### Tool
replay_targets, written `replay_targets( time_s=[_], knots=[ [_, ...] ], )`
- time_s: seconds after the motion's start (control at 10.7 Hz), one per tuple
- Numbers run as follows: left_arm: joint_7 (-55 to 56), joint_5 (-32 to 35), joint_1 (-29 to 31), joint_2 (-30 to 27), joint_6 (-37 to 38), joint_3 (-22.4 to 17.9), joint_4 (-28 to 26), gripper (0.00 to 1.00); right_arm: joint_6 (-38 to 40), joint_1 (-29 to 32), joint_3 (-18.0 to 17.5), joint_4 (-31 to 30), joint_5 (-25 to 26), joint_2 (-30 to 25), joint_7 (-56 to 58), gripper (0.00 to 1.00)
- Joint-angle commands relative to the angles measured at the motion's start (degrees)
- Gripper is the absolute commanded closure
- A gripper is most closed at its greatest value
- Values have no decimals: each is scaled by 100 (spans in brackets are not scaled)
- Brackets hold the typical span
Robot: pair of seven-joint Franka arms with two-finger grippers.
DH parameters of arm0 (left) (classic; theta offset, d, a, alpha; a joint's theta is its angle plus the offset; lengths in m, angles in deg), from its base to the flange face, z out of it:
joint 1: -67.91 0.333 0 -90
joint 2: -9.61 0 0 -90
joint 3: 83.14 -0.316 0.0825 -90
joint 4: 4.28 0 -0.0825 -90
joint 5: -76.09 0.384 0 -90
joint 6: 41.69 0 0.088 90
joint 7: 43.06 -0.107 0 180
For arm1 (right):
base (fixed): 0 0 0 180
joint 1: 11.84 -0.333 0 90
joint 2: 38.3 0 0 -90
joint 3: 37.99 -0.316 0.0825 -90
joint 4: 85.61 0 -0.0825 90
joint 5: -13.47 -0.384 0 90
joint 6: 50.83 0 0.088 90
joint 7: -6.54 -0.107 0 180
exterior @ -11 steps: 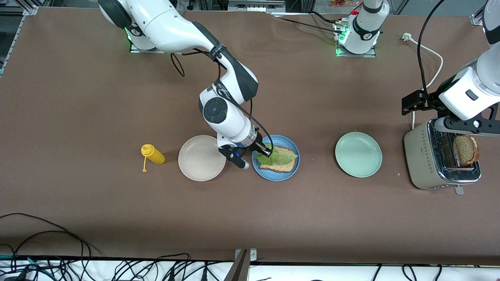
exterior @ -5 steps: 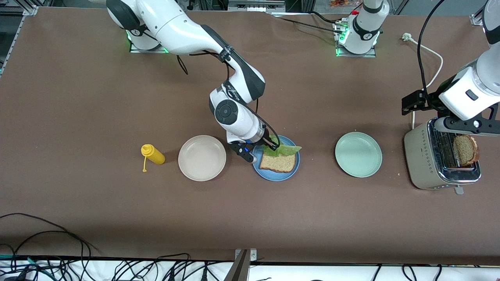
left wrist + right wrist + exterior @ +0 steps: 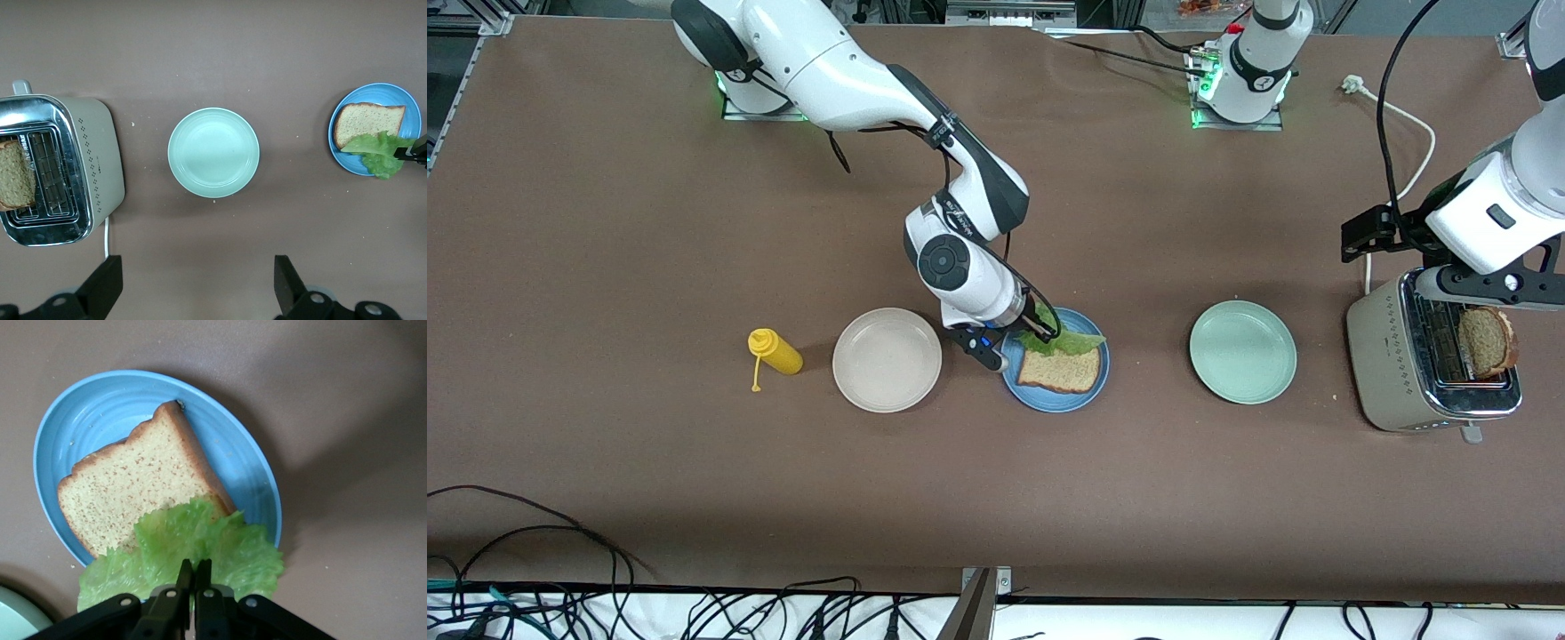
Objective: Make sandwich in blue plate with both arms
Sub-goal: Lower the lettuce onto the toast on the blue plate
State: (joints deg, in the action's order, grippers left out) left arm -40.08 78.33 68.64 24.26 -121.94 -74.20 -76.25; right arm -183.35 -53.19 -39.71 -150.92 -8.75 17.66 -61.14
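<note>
1. The blue plate sits on the brown worktop just under the right gripper, and one slice of brown bread lies flat on it (crust darker than the crumb).
2. The right gripper has its fingers pinched together on the edge of a ruffled green lettuce leaf, holding it over the plate's rim that is farther from the front camera; the leaf droops past that rim and overlaps the near end of the slice.
3. Beside this gripper, toward the right arm's end of the worktop, an empty beige plate stands just next to the blue plate, and a yellow squeeze bottle lies a little further along.
4. Toward the left arm's end there is a pale green plate, empty and well apart from the blue one.
5. Further that way stands a cream toaster with a second slice of bread poking up out of one slot.
6. The left gripper hangs over the stretch of worktop beside the toaster and the green plate (its wrist camera looks straight down), with its two fingers spread wide and holding nothing.
</note>
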Motion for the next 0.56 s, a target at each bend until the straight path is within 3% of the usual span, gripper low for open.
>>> replay_targets(
  time_s=[0.0,0.09,0.28,0.47],
  knots=[
    [-8,83,7,-33,97,11,61,0,-124,-13,14,-87,-90,-33,123,72],
    [-8,83,7,-33,97,11,61,0,-124,-13,22,-78,-90,-42,123,66],
    [-8,83,7,-33,97,11,61,0,-124,-13,31,-69,-90,-42,149,38],
    [-8,83,7,-33,97,11,61,0,-124,-13,40,-61,-90,-42,394,17]
  ],
)
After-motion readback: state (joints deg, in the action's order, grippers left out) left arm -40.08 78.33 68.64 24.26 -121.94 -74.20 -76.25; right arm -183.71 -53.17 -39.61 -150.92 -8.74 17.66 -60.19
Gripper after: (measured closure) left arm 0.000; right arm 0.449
